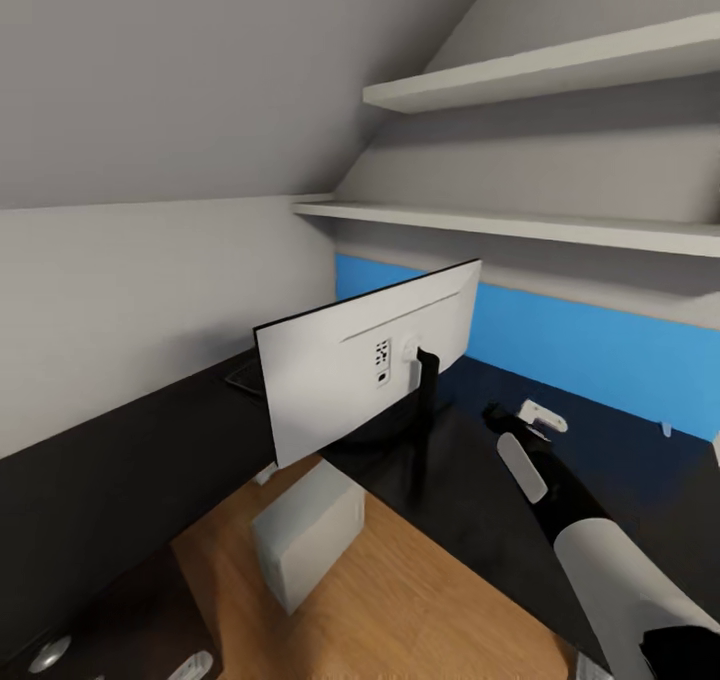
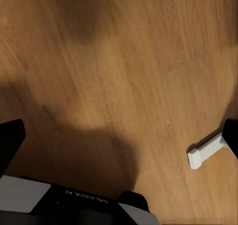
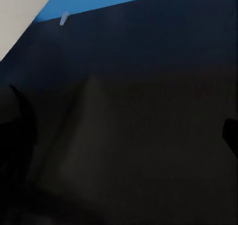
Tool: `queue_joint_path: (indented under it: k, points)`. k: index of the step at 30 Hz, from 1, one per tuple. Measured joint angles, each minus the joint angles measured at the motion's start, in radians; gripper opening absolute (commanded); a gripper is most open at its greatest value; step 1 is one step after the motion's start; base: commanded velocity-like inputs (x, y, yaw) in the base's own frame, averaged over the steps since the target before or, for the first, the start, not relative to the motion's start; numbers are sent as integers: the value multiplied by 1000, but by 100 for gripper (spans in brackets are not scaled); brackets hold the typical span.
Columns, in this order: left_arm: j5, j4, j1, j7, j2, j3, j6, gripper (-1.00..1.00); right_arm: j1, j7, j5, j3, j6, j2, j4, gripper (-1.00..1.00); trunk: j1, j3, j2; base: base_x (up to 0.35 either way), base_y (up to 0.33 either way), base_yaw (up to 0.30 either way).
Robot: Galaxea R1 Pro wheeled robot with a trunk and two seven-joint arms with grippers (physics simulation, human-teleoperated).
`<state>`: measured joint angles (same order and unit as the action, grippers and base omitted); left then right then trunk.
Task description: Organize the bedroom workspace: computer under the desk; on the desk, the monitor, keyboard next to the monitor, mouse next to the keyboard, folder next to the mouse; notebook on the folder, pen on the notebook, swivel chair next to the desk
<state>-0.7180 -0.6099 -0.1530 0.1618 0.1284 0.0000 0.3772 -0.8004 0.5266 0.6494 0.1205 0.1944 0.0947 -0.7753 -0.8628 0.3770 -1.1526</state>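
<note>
Monitor [image 1: 370, 365] is seen upright on the glossy black desk [image 1: 110, 470], white rear toward the head camera, its black stand on the near side. Keyboard [image 1: 245, 375] is partly hidden behind the screen. Computer [image 1: 305, 540] is noted on the wood floor [image 1: 430, 600] beside the desk. Right gripper [image 1: 500, 418] is held above the desktop, jaws spread. Left gripper [image 2: 119, 135] is spread wide over bare floor

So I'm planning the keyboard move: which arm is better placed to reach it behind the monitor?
Probably the right. The right gripper is out over the desk beside the monitor; the left gripper hangs over the wood floor. The keyboard is a far reach, though.
</note>
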Motion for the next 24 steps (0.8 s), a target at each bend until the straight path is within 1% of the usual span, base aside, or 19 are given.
queue_joint_path:
  k: [3, 6, 7, 8, 10, 12, 13, 14, 16, 17, 19, 21, 22, 24]
  points:
    - [3, 0, 0, -4, -4, 0, 0, 100, 20, 74, -59, -3, -27, -52, 0, 100, 0, 0, 0, -87, 61, 0]
    - [4, 0, 0, -7, -7, 0, -1, 100, 37, 175, -100, -1, -71, -114, 4, 100, 0, 0, 0, -45, 31, 0]
    - [4, 0, 0, -7, -8, 0, -1, 100, 43, 207, -109, -1, -89, -135, 5, 100, 0, 0, 0, -35, 25, 0]
    - [4, 0, 0, -7, -8, 0, -1, 100, 43, 208, -110, -1, -90, -135, 5, 100, 0, 0, 0, -28, 20, 0]
    - [4, 0, 0, -8, -10, 0, -1, 100, 61, 256, -122, 0, -126, -174, 7, 100, 0, 0, 0, -20, 14, 0]
    - [4, 0, 0, -9, -11, 0, -1, 100, 83, 288, -133, 3, -156, -207, 9, 100, 0, 0, 0, -14, 10, 0]
    - [4, 0, 0, -9, -11, 0, -1, 100, 84, 289, -134, 4, -157, -207, 9, 100, 0, 0, 0, -12, 8, 0]
    - [4, 0, 0, -9, -11, 0, -1, 100, 95, 300, -138, 9, -169, -220, 9, 100, 0, 0, 0, -9, 6, 0]
    - [4, 0, 0, -10, -11, 0, -1, 100, 115, 316, -150, 35, -192, -242, 10, 100, 0, 0, 0, -7, 5, 0]
    - [4, 0, 0, -10, -11, 0, -1, 100, 115, 316, -150, 35, -193, -242, 10, 100, 0, 0, 0, -6, 4, 0]
    - [4, 0, 0, -10, -12, -1, -1, 100, 130, 328, -163, 82, -216, -257, 13, 100, 0, 0, 0, -4, 3, 0]
    - [4, 0, 0, -11, -12, -1, -1, 100, 139, 337, -173, 143, -247, -266, 25, 100, 0, 0, 0, -3, 2, 0]
    - [4, 0, 0, -11, -12, -1, -1, 100, 139, 337, -174, 144, -248, -266, 26, 100, 0, 0, 0, -2, 2, 0]
    - [4, 0, 0, -11, -12, -1, -1, 100, 145, 345, -180, 208, -287, -269, 51, 100, 0, 0, 0, -2, 1, 0]
